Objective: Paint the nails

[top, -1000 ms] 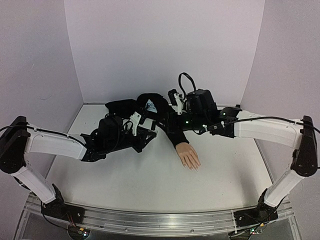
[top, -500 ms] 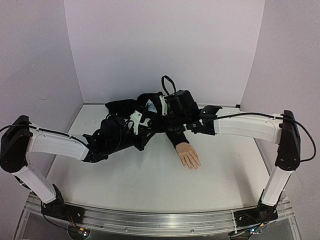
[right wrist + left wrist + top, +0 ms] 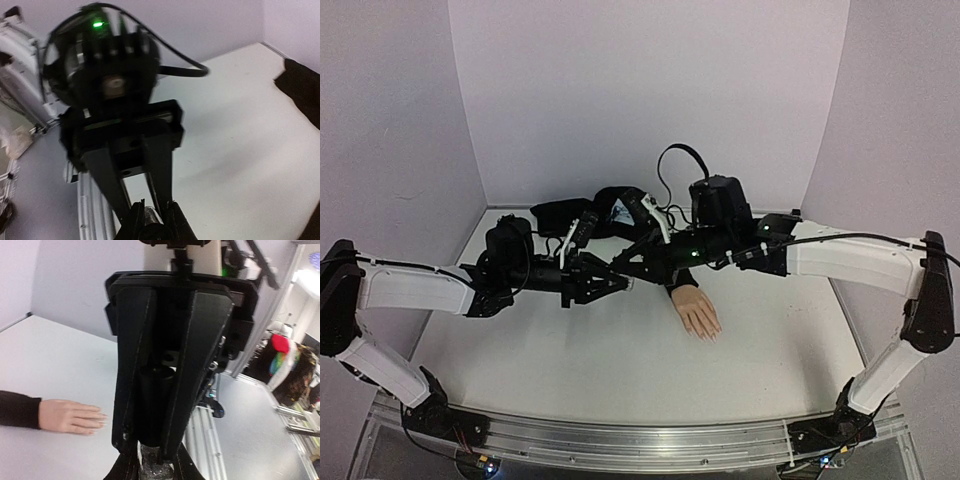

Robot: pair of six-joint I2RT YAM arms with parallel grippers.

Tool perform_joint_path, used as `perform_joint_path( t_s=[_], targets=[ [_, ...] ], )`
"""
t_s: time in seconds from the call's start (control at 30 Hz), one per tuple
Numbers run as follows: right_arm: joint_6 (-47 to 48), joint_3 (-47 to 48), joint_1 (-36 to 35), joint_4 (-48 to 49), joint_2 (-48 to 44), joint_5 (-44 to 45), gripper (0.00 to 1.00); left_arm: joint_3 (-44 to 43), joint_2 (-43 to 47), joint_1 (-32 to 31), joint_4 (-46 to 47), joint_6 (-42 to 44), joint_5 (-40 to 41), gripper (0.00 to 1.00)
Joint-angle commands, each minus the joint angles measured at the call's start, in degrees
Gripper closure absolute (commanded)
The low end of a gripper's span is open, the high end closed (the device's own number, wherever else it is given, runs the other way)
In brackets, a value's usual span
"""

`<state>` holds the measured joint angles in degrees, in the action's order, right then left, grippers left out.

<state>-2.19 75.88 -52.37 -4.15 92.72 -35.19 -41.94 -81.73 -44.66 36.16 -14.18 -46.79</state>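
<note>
From above, the left gripper (image 3: 612,287) and the right gripper (image 3: 638,262) meet tip to tip in the middle of the frame, above the table (image 3: 600,370). What sits between them is too small to see here. The hand (image 3: 698,312) lies flat, a bit right of the middle and lower down. Its fingers point to the bottom of the frame. Its sleeve (image 3: 675,277) runs up under the right gripper. The nails (image 3: 708,335) look pale and bare.

In the left wrist view, the left gripper squeezes tight on the bottle (image 3: 152,471) at the bottom edge. The bottle looks sparkly. The right gripper fills the middle of the frame and pinches narrow on the cap (image 3: 156,390). I cannot see the spot where the cap meets the bottle. The hand lies at the lower left, well apart from the bottle. Its nails show no color.

The right wrist view is blurry. At the bottom edge the right gripper is closed on something dark, likely the cap. The left gripper points at it from the upper left. The hand is not in this view.

I think the job has hardly begun. No nail is painted, and the bottle looks closed. The cap has to come off with its brush, and then all five nails need paint.
</note>
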Motion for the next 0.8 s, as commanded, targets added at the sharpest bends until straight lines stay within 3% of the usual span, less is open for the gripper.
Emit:
perform_joint_path(
  t_s=[0.0, 0.17, 0.37, 0.47, 0.67, 0.77],
  targets=[
    [5.57, -2.55, 5.49, -4.63, -3.81, -11.56, 0.89, -2.19, 3.25, 3.67, 0.98, -2.73, -12.54, 1.00],
    [-0.07, -2.53, 5.64, -4.38, -4.75, -2.90, 0.55, -1.76, 4.46, 3.63, -3.67, 1.27, 4.85, 1.00],
    [-8.31, -3.32, 5.49, -4.73, -7.48, 22.40, 0.03, -1.97, 5.05, 1.54, -8.01, 5.57, 27.87, 1.00],
    [-14.77, -3.41, 5.71, -4.83, -8.11, 32.09, 0.02, -2.51, 4.14, -0.61, -8.54, 7.27, 36.18, 1.00],
    [-22.75, 2.41, 5.42, -5.29, -1.99, 23.29, 0.02, -5.07, 0.32, -4.82, -7.29, 9.56, 46.22, 1.00],
    [-22.82, 6.78, 1.92, -5.89, 1.87, 24.66, 0.02, -7.03, -2.37, -6.51, -7.08, 10.00, 48.95, 1.00]
  ],
)
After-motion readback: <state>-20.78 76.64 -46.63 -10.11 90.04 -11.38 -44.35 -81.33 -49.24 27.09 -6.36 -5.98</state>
